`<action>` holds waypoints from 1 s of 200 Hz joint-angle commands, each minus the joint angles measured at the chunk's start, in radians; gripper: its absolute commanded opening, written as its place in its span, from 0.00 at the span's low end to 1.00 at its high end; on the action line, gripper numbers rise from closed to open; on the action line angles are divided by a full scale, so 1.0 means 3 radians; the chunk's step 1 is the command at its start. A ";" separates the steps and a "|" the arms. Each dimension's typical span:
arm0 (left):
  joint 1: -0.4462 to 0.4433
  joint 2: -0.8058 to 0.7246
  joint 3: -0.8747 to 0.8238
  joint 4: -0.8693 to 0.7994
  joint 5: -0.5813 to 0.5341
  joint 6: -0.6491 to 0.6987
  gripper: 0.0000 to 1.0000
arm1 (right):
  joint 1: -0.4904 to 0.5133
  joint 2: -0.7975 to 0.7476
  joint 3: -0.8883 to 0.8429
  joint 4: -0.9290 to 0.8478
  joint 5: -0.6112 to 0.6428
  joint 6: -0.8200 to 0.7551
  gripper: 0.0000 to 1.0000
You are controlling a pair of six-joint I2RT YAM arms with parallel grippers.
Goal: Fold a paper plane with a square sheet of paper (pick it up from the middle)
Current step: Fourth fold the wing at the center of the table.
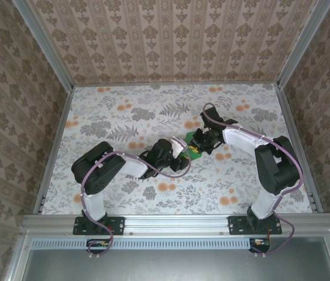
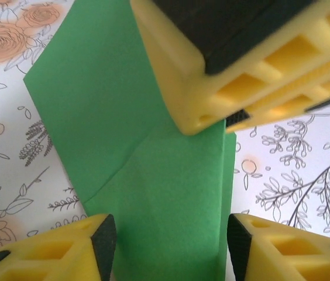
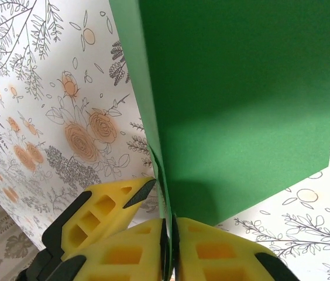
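Note:
The square sheet of paper [image 1: 193, 153], bright green and folded over on itself, hangs just above the table's middle, between the two grippers. My right gripper [image 3: 169, 234] is shut on the folded edge, and the layers rise out from between its pads. In the left wrist view the sheet [image 2: 153, 175] shows a slanting crease. My left gripper [image 2: 172, 246] is open, its black pads standing wide on either side of the paper's width. The right gripper's yellow fingers [image 2: 212, 88] sit over the paper's top. One left fingertip [image 3: 115, 205] stands beside the right gripper.
A floral cloth covers the table [image 1: 124, 117]. Patterned walls in aluminium posts close the left, back and right sides. A metal rail [image 1: 176, 221] with both arm bases runs along the near edge. Both arms reach inward and meet at the centre.

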 commanded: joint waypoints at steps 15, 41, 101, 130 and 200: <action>0.0016 -0.0005 0.0038 0.0162 0.0028 0.0092 0.44 | -0.0013 0.0067 0.0103 -0.0128 -0.0074 0.0097 0.23; 0.0016 -0.0010 0.0024 0.0159 0.0045 0.0097 0.36 | -0.0011 0.0059 0.0116 -0.0169 -0.0053 0.0069 0.25; 0.0022 -0.0007 0.0014 0.0104 0.0124 0.0082 0.23 | -0.0077 0.0032 0.0194 -0.0254 -0.0032 -0.0075 0.38; 0.0085 0.0019 0.0081 -0.0045 0.0391 -0.0058 0.19 | -0.0303 -0.0160 0.0124 0.0001 -0.0061 -0.0581 0.52; 0.0204 0.0018 0.0346 -0.0641 0.0744 -0.0698 0.13 | -0.0645 -0.0512 -0.0548 0.0974 -0.0737 -0.1194 0.60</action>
